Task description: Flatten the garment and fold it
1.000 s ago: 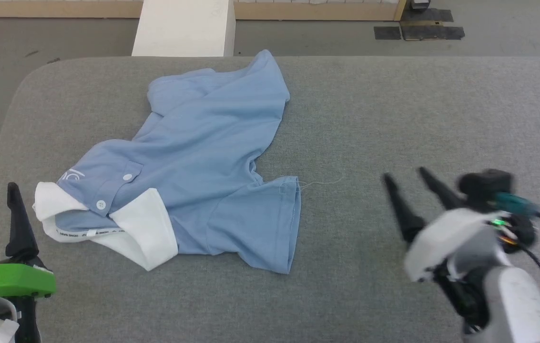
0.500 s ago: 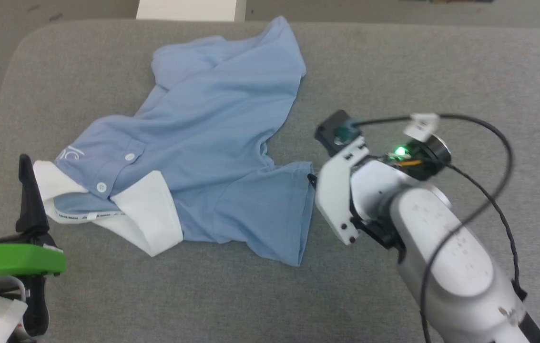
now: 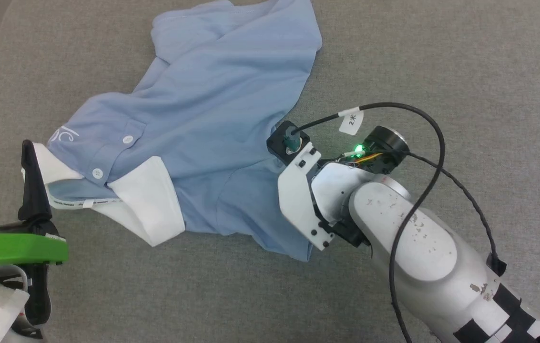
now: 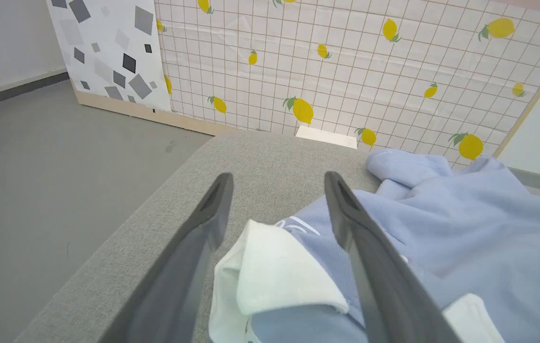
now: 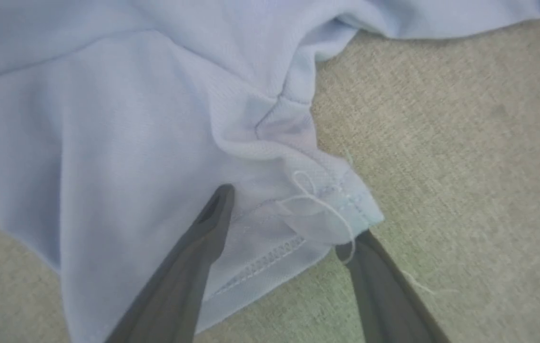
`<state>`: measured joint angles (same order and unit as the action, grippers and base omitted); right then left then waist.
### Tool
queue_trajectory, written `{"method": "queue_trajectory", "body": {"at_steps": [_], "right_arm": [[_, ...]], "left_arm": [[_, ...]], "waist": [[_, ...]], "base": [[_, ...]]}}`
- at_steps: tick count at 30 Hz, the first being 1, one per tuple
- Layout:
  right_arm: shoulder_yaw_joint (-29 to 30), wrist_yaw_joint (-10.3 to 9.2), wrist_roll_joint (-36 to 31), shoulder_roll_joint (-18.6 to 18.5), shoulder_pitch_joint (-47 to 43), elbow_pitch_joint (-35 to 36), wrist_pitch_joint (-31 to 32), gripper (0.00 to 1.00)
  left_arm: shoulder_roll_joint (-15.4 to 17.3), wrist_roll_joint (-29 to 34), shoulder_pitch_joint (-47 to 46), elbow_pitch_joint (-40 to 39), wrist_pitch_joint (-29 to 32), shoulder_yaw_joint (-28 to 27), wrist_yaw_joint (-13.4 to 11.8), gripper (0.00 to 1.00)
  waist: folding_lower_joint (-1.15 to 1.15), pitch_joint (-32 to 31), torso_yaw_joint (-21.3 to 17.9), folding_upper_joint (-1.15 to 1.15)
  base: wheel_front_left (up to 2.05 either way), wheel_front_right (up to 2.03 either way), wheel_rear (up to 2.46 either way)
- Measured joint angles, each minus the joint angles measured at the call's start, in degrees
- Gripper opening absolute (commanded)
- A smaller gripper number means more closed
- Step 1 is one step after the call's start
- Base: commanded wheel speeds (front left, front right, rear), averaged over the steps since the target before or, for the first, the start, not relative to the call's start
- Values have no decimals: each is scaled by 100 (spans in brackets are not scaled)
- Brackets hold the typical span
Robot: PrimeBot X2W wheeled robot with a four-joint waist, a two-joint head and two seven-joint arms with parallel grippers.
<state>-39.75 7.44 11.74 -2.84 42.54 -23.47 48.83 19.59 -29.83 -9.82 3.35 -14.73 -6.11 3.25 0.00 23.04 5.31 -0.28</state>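
The garment, a light blue polo shirt, lies rumpled on the grey padded table, its white collar toward me and a small white logo beside the buttons. My left gripper stands open just left of the collar. In the left wrist view the collar lies between that gripper's spread fingers. My right arm's wrist hangs over the near sleeve. In the right wrist view my right gripper is open at the sleeve hem. One finger rests on the fabric and the other sits at the hem's corner.
The table's left edge drops to a grey floor. A lemon-patterned wall panel and a white block stand beyond the far edge. A black cable loops over my right wrist. Bare grey padding lies right of the shirt.
The head camera has tilted down and closer. My right arm has swung left from the bare table to the near sleeve hem. The left gripper stays by the collar.
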Motion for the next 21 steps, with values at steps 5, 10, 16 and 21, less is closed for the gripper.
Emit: {"method": "queue_trajectory", "body": {"at_steps": [5, 10, 16, 21], "right_arm": [[-113, -40, 304, 0, 129, -87, 7, 0], [163, -19, 520, 52, 133, -154, -236, 0], [894, -15, 633, 4, 79, 55, -805, 0], [1849, -14, 320, 19, -178, 455, -854, 0]], "left_arm": [[-57, 36, -33, 81, 0, -80, 85, 100], [-74, 85, -53, 142, 0, -135, 131, 100], [-93, 235, -47, 152, 0, -157, 156, 100], [-100, 272, 27, 112, 1, -155, 138, 100]], "waist": [[0, 23, -52, 0], [0, -39, -122, 0], [0, -237, -222, 0], [0, -465, -350, 0]], "base": [[0, 0, 0], [0, 0, 0], [0, 0, 0], [0, 0, 0]]}}
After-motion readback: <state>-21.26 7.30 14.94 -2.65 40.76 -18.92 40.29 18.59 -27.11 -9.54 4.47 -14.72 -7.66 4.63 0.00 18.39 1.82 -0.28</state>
